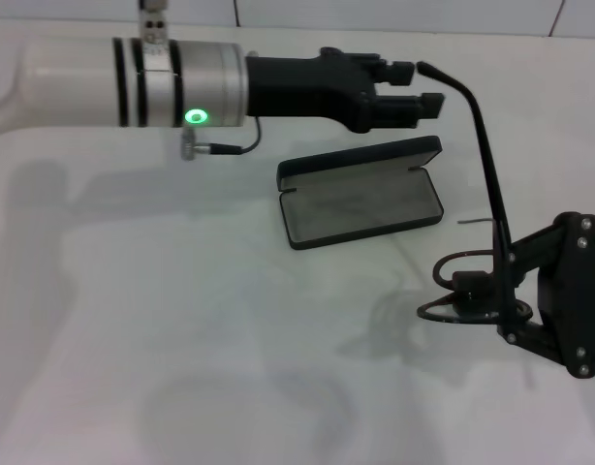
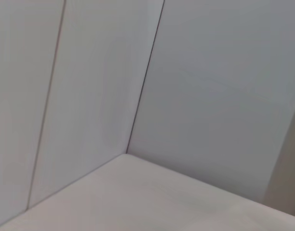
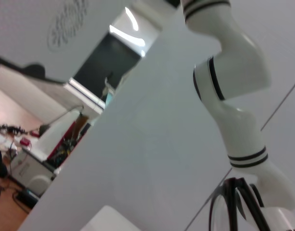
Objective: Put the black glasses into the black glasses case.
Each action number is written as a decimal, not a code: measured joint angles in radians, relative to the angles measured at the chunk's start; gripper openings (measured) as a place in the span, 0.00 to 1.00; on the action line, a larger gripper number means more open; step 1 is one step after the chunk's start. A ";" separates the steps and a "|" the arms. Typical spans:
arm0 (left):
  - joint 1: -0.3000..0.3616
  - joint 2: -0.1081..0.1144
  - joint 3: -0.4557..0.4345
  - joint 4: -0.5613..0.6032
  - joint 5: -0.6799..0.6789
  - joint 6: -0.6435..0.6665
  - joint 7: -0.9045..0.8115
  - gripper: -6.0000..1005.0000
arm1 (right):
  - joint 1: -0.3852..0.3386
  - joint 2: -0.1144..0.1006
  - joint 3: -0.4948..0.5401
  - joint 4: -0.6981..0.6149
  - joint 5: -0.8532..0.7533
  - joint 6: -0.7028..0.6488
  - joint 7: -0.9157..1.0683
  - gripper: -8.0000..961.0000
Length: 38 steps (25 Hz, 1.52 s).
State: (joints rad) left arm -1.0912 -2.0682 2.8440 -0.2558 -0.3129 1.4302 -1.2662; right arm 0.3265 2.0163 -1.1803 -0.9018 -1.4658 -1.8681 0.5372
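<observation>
Black glasses (image 1: 469, 288) gripped in the right gripper (image 1: 491, 291), fingers clamped on the frame, one temple arm sticking up toward the far side, lifted well above the white table (image 1: 181, 339). Black glasses case (image 1: 360, 192) lying open nearby to the left, grey lining up. Left gripper (image 1: 414, 97) hovering beyond the case, fingers slightly apart.
</observation>
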 joint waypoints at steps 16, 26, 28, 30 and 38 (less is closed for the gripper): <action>0.018 -0.017 0.000 0.110 -0.096 0.111 0.280 0.64 | 0.115 -0.002 0.068 0.206 -0.004 0.127 0.135 0.13; 0.022 -0.017 0.001 0.106 -0.037 0.163 0.337 0.64 | 0.122 -0.003 0.066 0.221 -0.006 0.200 0.160 0.13; 0.021 -0.018 0.001 0.103 -0.039 0.162 0.340 0.64 | 0.122 -0.004 0.065 0.217 -0.012 0.200 0.160 0.13; 0.035 -0.019 0.000 0.097 -0.098 0.159 0.351 0.64 | 0.119 -0.005 0.067 0.203 -0.051 0.201 0.161 0.13; 0.096 -0.013 0.000 0.065 -0.271 0.158 0.371 0.64 | 0.106 0.008 0.039 0.127 -0.152 0.326 0.188 0.13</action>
State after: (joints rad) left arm -0.9957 -2.0815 2.8439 -0.1905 -0.5834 1.5878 -0.8954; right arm 0.4322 2.0239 -1.1412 -0.7753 -1.6179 -1.5421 0.7251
